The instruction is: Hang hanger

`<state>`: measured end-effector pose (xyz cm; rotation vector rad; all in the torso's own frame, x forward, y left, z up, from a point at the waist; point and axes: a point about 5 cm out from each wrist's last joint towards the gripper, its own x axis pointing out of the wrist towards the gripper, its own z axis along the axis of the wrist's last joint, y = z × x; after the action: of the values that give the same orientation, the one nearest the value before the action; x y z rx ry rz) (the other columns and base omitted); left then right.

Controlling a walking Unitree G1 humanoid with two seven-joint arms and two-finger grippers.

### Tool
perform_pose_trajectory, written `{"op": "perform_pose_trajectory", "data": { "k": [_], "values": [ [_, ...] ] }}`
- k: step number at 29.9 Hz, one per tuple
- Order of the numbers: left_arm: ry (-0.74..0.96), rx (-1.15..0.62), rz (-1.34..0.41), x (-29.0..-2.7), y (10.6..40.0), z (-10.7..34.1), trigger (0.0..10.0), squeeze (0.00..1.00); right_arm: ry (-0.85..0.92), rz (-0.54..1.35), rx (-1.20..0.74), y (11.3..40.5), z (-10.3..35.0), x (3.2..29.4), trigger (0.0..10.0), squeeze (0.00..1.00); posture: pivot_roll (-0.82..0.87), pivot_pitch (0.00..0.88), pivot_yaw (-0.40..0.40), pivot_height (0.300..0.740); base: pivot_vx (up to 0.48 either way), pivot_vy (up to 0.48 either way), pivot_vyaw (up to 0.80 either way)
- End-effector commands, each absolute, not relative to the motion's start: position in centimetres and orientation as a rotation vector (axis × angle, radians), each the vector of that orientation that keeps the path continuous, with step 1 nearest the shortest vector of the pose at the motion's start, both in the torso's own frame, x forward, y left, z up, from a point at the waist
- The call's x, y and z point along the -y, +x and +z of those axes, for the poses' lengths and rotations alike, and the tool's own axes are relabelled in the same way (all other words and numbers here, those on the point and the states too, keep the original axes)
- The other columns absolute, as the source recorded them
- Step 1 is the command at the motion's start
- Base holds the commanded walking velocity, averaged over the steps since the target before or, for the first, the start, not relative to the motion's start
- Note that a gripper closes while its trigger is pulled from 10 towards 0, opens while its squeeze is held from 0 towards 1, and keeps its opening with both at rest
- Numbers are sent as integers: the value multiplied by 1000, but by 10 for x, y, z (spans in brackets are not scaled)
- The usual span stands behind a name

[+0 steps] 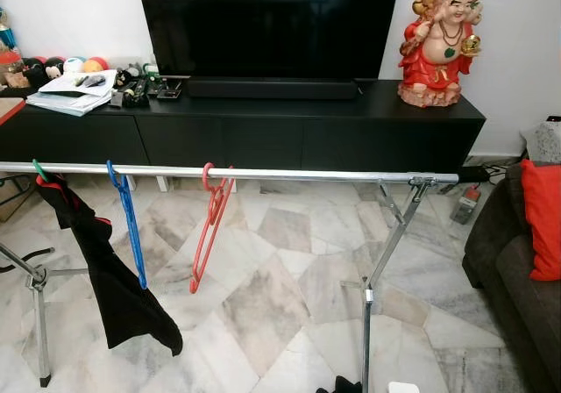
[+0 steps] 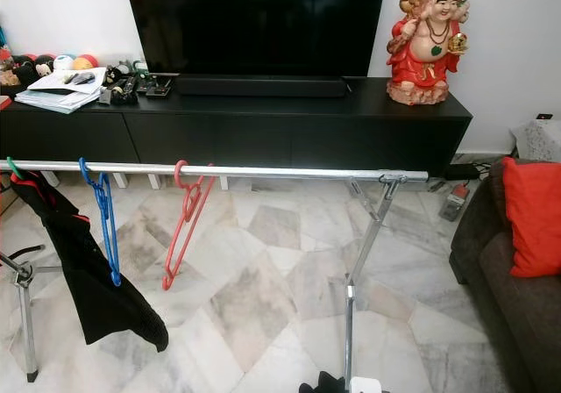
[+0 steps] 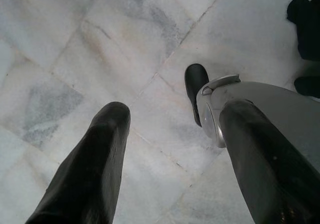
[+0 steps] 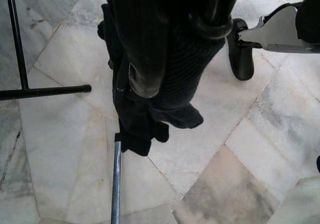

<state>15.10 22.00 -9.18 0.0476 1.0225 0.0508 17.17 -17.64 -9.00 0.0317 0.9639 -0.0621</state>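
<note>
Three hangers (image 1: 210, 226) on rail (image 1: 289, 175) | left pincer (image 3: 165, 149) agape — empty | right pincer (image 4: 170, 79) grips black cloth (image 4: 145, 119)

Rail (image 1: 263, 174) runs across rm, w/ garment (image 1: 105, 270) at its left end, then two hangers (image 1: 127, 222) (image 1: 210, 226) to the right. Cabinet (image 1: 263, 130) behind rail; sofa (image 1: 517, 270) off rail's right end.

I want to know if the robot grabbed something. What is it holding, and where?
The right claw pinches a black garment at its top, bunched part. The left claw holds nothing.
</note>
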Motion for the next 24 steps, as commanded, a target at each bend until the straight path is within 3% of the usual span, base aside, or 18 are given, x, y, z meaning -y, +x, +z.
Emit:
{"op": "perform_pose_trajectory", "data": {
  "k": [1,9,24],
  "values": [
    [27,-1011,68,-221,151,-92,10000,0,33,-60,-976,169,-91,176,10000,0,-27,2,20,740,0,0,0],
    [25,-1010,72,-220,151,-91,10000,0,23,-55,-940,173,-89,176,10000,0,-22,3,16,740,0,0,0],
    [28,-918,139,-224,156,-87,10000,0,44,-69,-929,175,-88,177,10000,0,-20,0,21,740,0,0,747]
  ]
}}
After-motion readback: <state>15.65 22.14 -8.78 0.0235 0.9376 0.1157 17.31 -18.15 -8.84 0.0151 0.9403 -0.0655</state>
